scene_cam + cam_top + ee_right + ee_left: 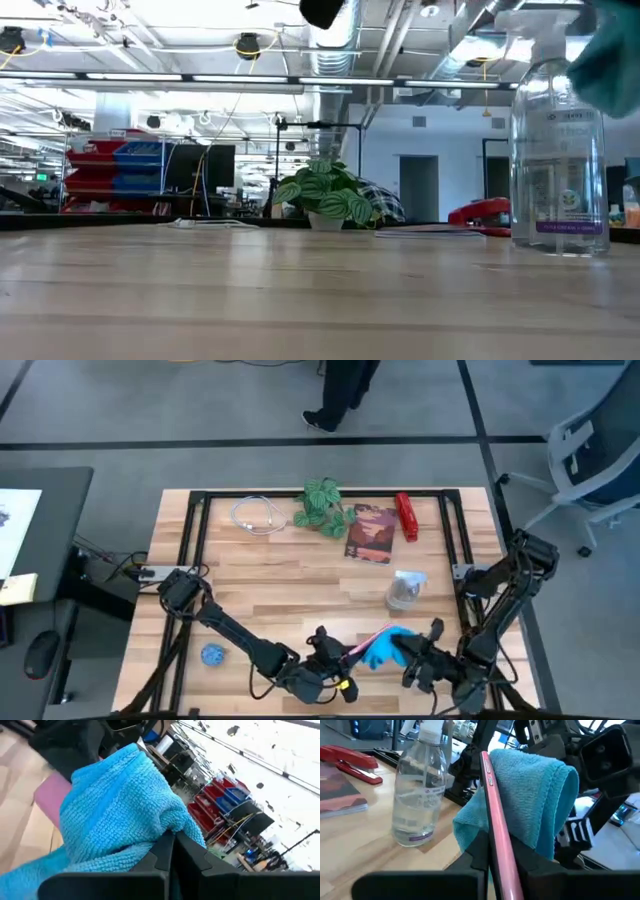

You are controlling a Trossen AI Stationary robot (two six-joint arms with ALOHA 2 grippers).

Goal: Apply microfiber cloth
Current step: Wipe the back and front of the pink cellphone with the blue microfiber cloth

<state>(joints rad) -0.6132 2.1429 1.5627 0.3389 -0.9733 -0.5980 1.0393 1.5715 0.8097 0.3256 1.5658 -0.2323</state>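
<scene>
- The left gripper (335, 660) is at the near edge of the table (250, 575), toward the middle; its jaws are closed on a thin pink-edged phone (495, 825), held on edge and tilted; in the high view the phone (368, 640) shows as a pink strip slanting up from the gripper
- The microfiber cloth (530, 800) is held against the upper part of the phone, lifted clear of the table; it hangs down one face in loose folds; in the high view the cloth (385, 648) sits between the two grippers
- The right gripper (412, 650) meets the cloth from the right; in the right wrist view its dark fingers (170, 852) are pinched together on a fold of the cloth (115, 815), with the pink phone (50, 795) peeking out behind the fabric
- A clear spray bottle (404, 590) stands upright on the table just behind the cloth and the phone; in the low view the bottle (557, 140) is at the right, and a blurred teal patch of the cloth (612, 60) hangs above beside it
- Farther back stand a small potted plant (322, 507), a reddish book (370, 535), a red stapler (406, 517) and a coiled white cable (258, 515)
- A small blue patterned ball (212, 654) lies near the front left, well apart from the cloth
- A person's legs (340, 395) show on the floor beyond the far edge
</scene>
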